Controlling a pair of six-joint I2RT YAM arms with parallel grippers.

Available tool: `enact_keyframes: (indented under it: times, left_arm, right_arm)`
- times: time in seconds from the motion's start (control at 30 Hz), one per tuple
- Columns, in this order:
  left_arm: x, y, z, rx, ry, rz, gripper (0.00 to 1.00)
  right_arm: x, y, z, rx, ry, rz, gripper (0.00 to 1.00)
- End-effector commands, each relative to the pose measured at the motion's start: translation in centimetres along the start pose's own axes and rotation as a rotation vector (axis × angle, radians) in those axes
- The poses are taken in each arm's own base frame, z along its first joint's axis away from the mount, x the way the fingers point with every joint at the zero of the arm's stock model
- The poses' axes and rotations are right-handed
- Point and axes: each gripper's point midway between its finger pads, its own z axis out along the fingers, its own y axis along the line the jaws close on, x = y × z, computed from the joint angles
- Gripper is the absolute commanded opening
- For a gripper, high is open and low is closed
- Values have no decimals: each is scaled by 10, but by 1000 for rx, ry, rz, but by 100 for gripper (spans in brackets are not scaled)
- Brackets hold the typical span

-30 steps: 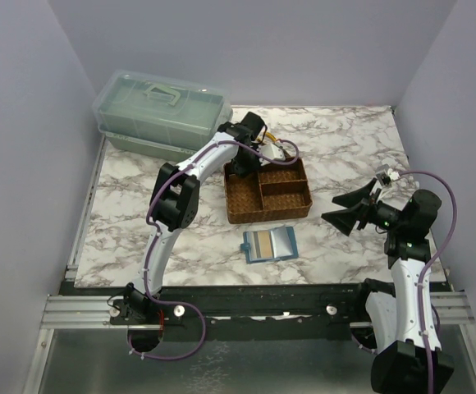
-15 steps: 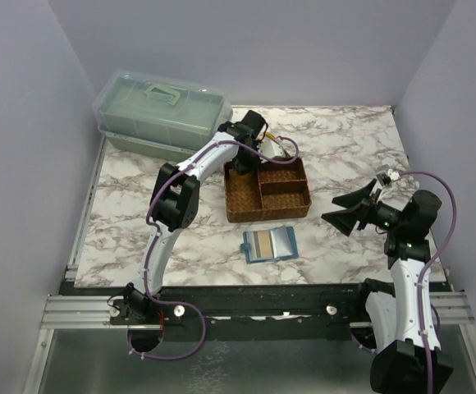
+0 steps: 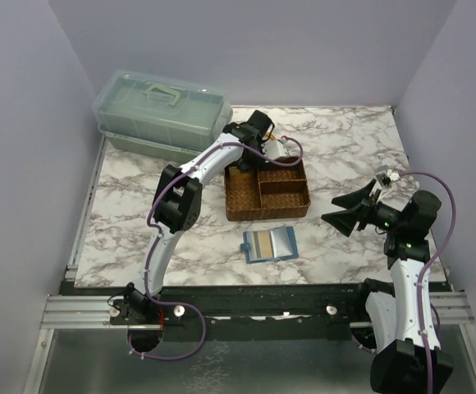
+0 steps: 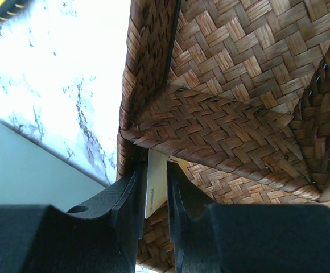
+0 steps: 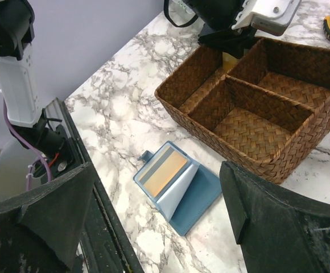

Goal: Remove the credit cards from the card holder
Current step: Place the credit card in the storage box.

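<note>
left gripper [image 4: 157, 170]: jaws narrowly apart inside woven tray [image 3: 267, 215], far end of long left compartment, pale card [image 4: 156, 190] loose in the gap | right gripper [image 3: 330, 209]: jaws wide apart, above table right of card holder [image 3: 268, 244] | card holder: open flat just in front of tray, gold card [image 5: 166, 169] in its pocket | lidded plastic box [image 3: 160, 107]: shut, contents unclear

The left gripper [image 4: 156, 170] points down into a corner of the brown woven tray [image 4: 239, 62], its black jaws a narrow way apart. Through the gap shows a pale credit card [image 4: 156, 190], leaning by the tray's outer wall. Outside that wall lies white marble table [image 4: 57, 74], a pale green box [image 4: 34, 168], and a yellow-and-black handle tip [image 4: 4, 8].
</note>
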Motion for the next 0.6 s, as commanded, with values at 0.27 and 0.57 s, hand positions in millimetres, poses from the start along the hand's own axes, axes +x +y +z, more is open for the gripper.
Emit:
enact_keyframes:
  times: [0.27, 0.57]
  left_arm:
    - [-33, 32, -65, -201, -56, 14, 28]
    - [-41, 30, -117, -257, -146, -184, 32]
  right_arm:
    - [1, 5, -1, -28, 0, -14, 100]
    - [1, 5, -2, -26, -2, -19, 100]
